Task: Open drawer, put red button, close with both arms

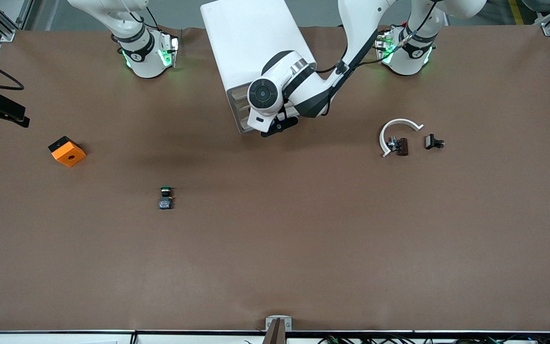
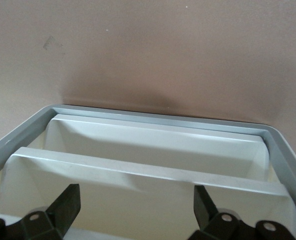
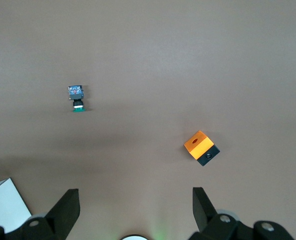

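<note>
Now left tool [image 2: 136,212] open, facing drawer [image 2: 152,150]

Left gripper [image 2: 135,210] before cabinet [image 1: 251,43].

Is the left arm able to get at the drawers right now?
Probably yes. The left gripper hangs open right at the cabinet's drawers, with nothing between them. The right gripper waits open above the table.

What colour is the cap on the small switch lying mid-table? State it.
Green: the switch has a green cap, clearest in the front view.
</note>
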### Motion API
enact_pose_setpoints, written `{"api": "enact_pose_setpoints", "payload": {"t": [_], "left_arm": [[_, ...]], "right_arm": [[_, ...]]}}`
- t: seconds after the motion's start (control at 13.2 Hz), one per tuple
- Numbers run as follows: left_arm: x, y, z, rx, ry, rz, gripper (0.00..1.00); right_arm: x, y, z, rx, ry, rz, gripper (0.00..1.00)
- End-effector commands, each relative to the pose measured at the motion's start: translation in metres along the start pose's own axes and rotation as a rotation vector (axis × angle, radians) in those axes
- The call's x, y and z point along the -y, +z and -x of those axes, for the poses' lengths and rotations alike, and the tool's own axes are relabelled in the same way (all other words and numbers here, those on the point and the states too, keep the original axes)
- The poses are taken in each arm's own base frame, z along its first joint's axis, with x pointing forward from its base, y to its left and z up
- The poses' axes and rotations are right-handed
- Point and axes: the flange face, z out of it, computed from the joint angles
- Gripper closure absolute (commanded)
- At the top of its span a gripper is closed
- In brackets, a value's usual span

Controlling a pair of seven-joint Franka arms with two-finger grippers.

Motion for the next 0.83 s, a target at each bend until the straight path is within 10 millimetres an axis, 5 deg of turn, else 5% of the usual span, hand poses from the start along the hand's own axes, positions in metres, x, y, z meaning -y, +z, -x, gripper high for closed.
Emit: {"api": "enact_pose_setpoints", "payload": {"t": [0.0, 0.23, 0.53, 0.76], "left_arm": [[0.000, 0.001, 0.004, 0.029, -0.017, -0.007, 0.00], [0.006, -0.013, -0.026, 0.015, -0.040, 0.017, 0.00], [0.027, -0.094, -0.109, 0.003, -0.140, 0.166, 0.00], [0.067, -0.145, -0.174, -0.091, -0.197, 0.214, 0.00]], "right_arm": [[0.000, -0.001, 0.002, 0.002, 0.001, -0.006, 0.00], [0.003, 0.004, 0.003, 0.017, -0.001, -0.027, 0.00], [0.010, 0.004, 0.008, 0.014, -0.016, -0.058, 0.00], [0.014, 0.004, 0.012, -0.001, -0.020, -0.057, 0.00]]}}
